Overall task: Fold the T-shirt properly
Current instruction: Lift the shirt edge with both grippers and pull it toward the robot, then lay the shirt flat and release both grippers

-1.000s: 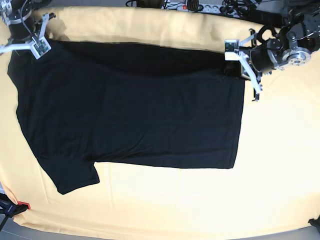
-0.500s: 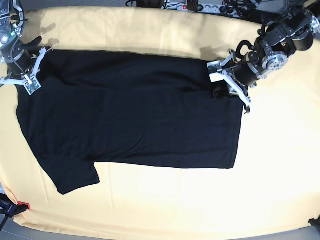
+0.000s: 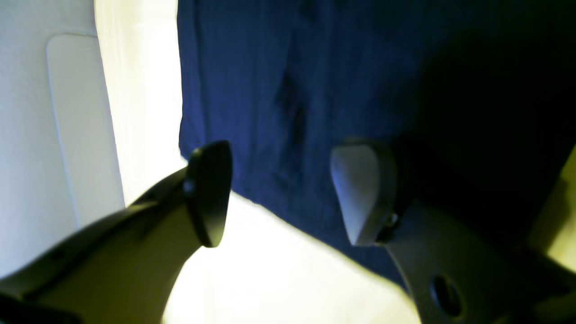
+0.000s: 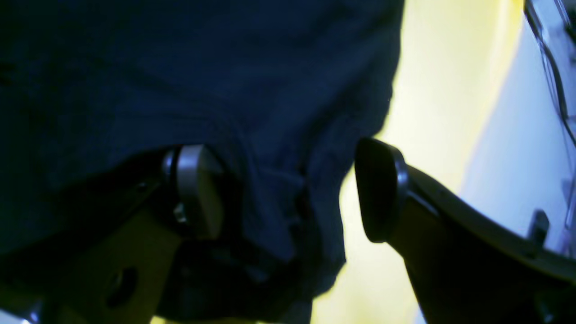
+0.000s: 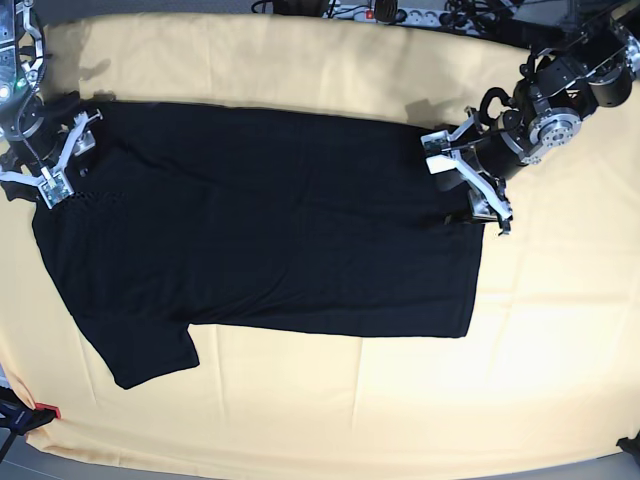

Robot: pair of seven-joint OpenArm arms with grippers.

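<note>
The black T-shirt (image 5: 270, 230) lies spread flat, plain side up, on the pale yellow tablecloth (image 5: 350, 400), with one sleeve (image 5: 145, 350) sticking out at the front left. My left gripper (image 5: 468, 188) sits at the shirt's right edge. In the left wrist view it (image 3: 288, 193) is open, and the shirt's edge (image 3: 315, 67) lies between its fingers. My right gripper (image 5: 62, 158) sits at the shirt's far left corner. In the right wrist view it (image 4: 288, 193) is open, with bunched fabric (image 4: 279, 180) in the gap.
A power strip and cables (image 5: 400, 12) lie along the table's back edge. A small red object (image 5: 45, 411) sits at the front left corner. Bare tablecloth runs along the front and the right side.
Both grippers have moved a little forward and down and have opened. The folded band along the shirt's far edge has flattened out.
</note>
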